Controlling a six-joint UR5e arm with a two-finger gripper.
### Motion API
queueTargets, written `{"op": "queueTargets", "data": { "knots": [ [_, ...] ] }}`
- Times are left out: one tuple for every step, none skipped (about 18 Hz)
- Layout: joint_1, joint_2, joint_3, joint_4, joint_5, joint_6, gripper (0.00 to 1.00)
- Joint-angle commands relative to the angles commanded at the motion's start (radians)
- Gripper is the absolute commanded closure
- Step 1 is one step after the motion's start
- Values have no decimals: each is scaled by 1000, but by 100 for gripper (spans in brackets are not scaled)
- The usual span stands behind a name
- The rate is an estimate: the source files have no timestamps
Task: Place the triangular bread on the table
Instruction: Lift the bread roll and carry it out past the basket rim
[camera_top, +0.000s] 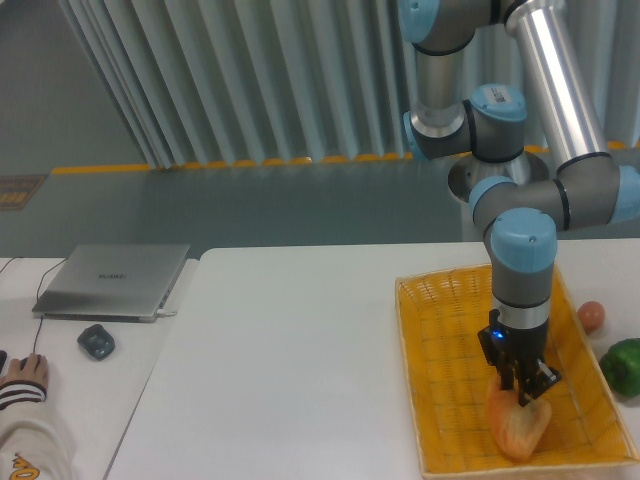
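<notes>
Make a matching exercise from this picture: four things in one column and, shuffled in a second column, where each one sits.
Things
1. golden-brown triangular bread
2. closed silver laptop
3. shiny green pepper
4. small dark grey computer mouse

Places
A. at the picture's right edge, on the white table outside the yellow wicker basket
B. at the near end of the basket, under the black gripper
C. on the adjoining desk at far left, towards the back
D. just in front of the laptop

Pairs: 1-B, 2-C, 3-A, 4-D
</notes>
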Motion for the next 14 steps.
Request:
{"op": "queueTargets", "data": {
  "knots": [
    [11, 12, 0, -5, -3, 3, 100],
    [21, 25, 2, -9, -5, 3, 100],
    [26, 29, 5, -12, -8, 5, 100],
    [32, 34, 8, -15, -15, 5, 100],
    [40, 46, 11, -23, -24, 5, 100],
    [52, 57, 24, -41, -38, 5, 100],
    [63, 61, 34, -57, -49, 5, 100],
    [75, 74, 46, -72, -60, 5, 100],
    [95, 83, 57, -89, -75, 5, 100],
    [110, 88, 64, -98, -90, 5, 100],
    [121, 91, 71, -100, -103, 8, 100],
    [132, 95, 72, -100, -107, 9, 100],
    [143, 95, 75, -100, -107, 9, 100],
    [156, 95, 77, -97, -107, 17, 100]
  ]
}}
